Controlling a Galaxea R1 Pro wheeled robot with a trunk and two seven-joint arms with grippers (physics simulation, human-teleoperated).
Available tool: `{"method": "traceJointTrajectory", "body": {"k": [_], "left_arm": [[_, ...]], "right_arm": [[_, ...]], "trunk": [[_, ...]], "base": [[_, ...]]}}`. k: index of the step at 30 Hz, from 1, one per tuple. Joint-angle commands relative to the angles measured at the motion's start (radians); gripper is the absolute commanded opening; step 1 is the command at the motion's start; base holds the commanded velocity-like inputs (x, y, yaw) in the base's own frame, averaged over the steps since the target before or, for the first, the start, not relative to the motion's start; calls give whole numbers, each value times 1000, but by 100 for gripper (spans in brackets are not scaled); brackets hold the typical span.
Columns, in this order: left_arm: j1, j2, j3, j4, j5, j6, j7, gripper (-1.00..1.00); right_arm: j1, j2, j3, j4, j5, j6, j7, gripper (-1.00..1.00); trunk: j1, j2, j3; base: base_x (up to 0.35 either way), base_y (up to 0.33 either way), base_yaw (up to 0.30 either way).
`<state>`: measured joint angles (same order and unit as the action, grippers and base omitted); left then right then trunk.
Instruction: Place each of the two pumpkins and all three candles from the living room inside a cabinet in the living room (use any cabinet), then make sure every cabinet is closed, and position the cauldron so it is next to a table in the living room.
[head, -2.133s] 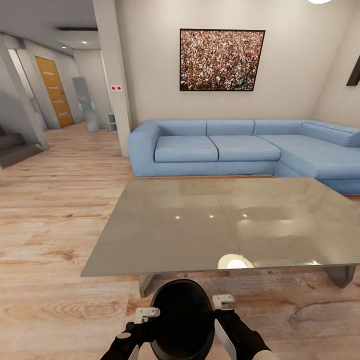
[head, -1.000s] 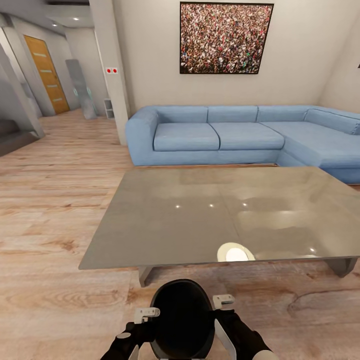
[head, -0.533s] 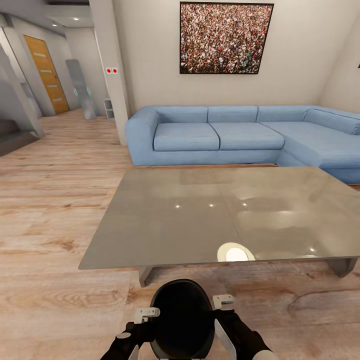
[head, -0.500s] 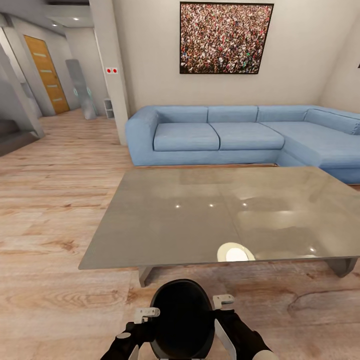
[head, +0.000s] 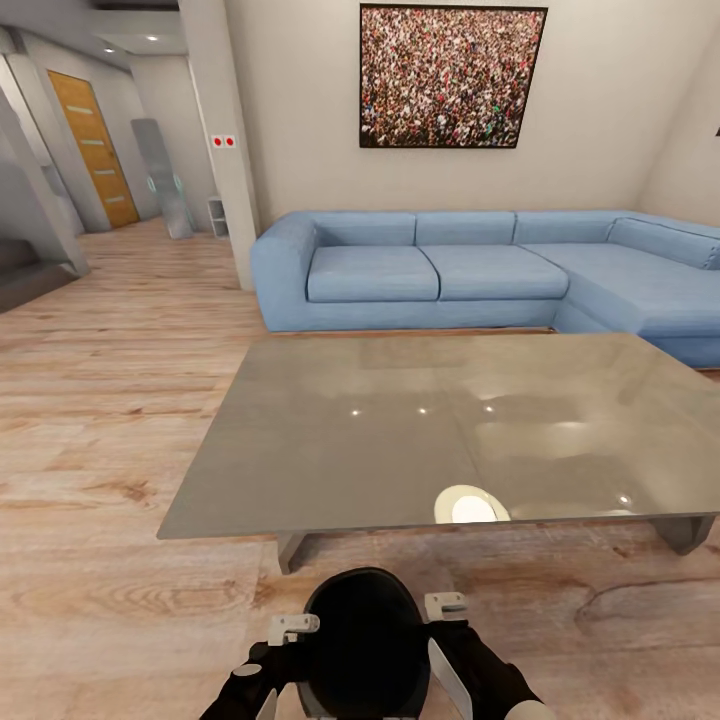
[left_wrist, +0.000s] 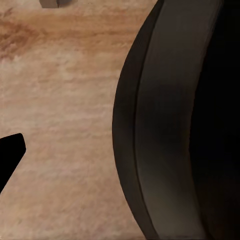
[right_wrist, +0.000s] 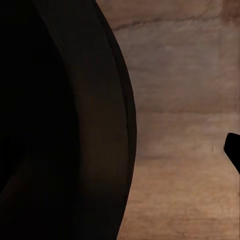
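Holding the black cauldron (head: 365, 640) between them, the left pincer (head: 285, 632) and right pincer (head: 446, 610) press against its opposite sides, low at the near edge of the head view. Whether each pincer's fingers are apart or together I cannot tell. The cauldron hangs over the wooden floor (head: 110, 420), just in front of the near edge of the low grey desk (head: 400, 430) and apart from it. A desk leg (head: 291, 550) stands just beyond the pot. Open floor spreads wide on the left toward the hallway. Beyond the desk's far edge sits the blue sofa (head: 440, 270), a narrow strip of floor between them. The left wrist view shows the cauldron's curved dark wall (left_wrist: 170, 125) above floorboards.
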<state>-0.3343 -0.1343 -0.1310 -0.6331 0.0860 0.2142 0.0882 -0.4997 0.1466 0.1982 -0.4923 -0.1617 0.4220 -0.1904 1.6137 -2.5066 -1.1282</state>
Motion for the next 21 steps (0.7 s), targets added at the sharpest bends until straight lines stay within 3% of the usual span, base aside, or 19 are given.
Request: {"method": "traceJointTrajectory", "body": {"k": [1,18,21], "left_arm": [[0,1,-6,-2,9,5,8,100],[0,2,-6,-2,9,6,8,100],[0,1,-6,-1,9,6,8,100]], "right_arm": [[0,-1,7,-2,-11,4,-9,100],[0,-1,9,-2,-10,5,-9,100],[0,-1,9,-2,-10,5,-9,100]], "trunk": [[0,0,-1],[0,0,-1],[-2,0,11]], "base": [[0,0,0],[0,0,0],[0,0,0]]}}
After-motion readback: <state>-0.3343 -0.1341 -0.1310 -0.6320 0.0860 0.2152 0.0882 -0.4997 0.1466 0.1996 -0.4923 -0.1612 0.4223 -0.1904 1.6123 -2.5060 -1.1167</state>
